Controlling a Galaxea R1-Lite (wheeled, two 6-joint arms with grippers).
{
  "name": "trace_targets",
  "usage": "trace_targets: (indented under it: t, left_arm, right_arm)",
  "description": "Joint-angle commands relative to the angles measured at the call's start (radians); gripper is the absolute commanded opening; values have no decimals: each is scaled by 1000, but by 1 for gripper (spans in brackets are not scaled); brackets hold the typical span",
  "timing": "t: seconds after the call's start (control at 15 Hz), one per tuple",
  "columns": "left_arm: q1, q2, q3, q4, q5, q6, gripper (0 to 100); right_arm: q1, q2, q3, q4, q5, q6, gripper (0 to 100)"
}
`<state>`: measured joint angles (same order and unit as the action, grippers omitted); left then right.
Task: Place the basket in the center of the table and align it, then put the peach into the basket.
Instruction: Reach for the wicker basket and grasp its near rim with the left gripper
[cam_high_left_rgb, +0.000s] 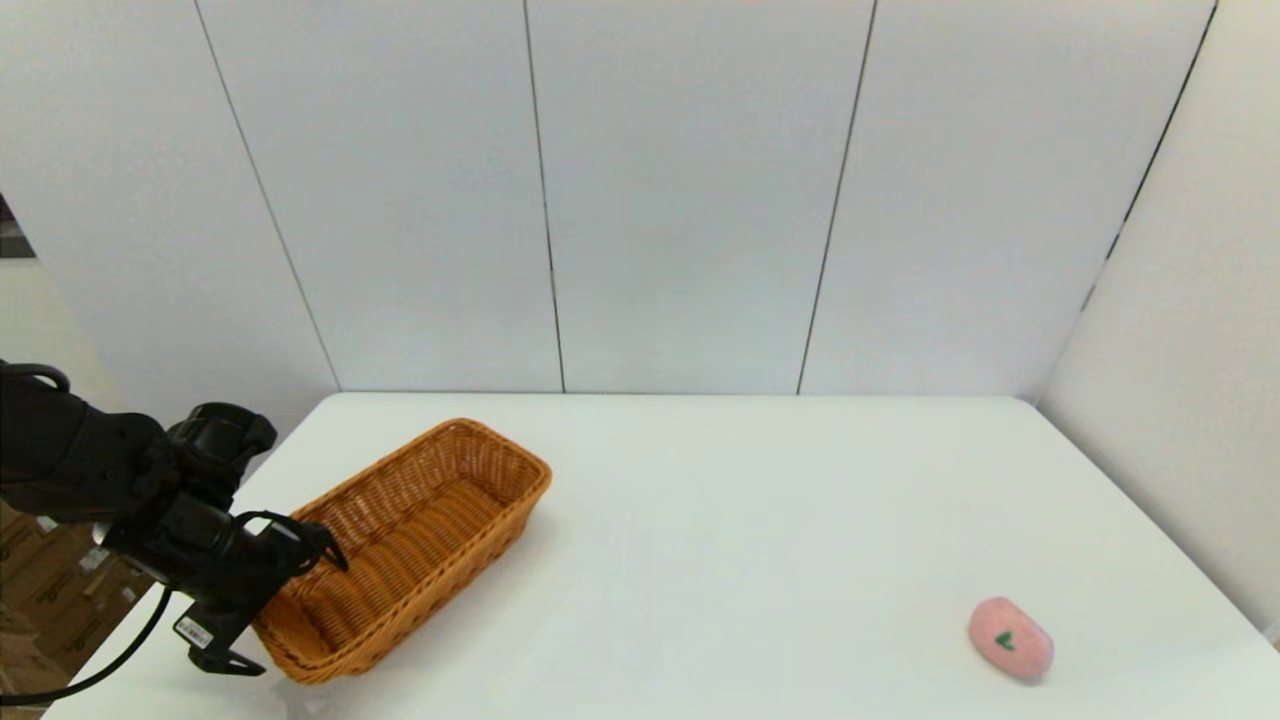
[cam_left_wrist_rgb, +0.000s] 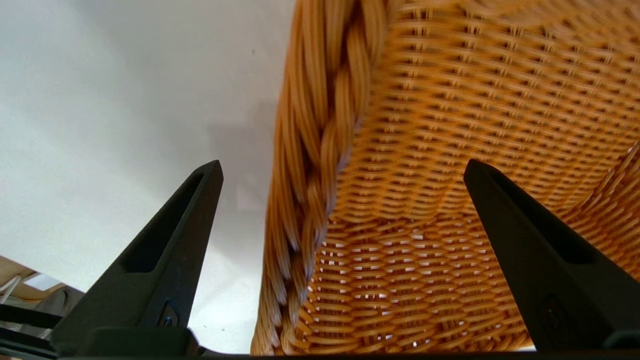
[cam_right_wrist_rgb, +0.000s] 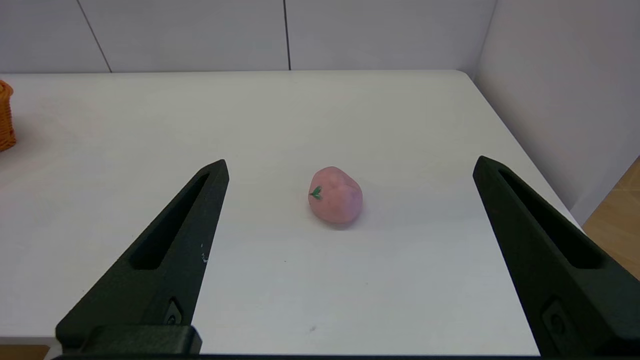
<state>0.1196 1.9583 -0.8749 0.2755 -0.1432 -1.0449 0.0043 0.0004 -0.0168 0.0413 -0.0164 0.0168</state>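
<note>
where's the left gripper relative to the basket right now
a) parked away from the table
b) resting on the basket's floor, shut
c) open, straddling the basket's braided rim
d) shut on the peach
c: in the left wrist view the left gripper is open, one finger outside the basket and one inside, the braided rim between them.

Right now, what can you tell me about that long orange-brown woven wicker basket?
The long orange-brown woven wicker basket is rectangular, with sloping sides and a thick braided rim. It stands upright and empty on the left part of the white table, turned at an angle to the table's edges. The left gripper is open, straddling the rim at the basket's near end, one finger inside and one outside. The small pink peach lies far off on the right.
</note>
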Motion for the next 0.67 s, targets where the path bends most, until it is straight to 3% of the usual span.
trace_targets:
  t: [0.07, 0.67]
  left_arm:
    - [-1, 14, -15, 5, 1, -10, 0]
    - [-1, 19, -22, 19, 4, -9, 0]
  right_arm:
    - [0, -2, 0, -1, -2, 2, 100]
    - [0, -2, 0, 0, -2, 2, 100]
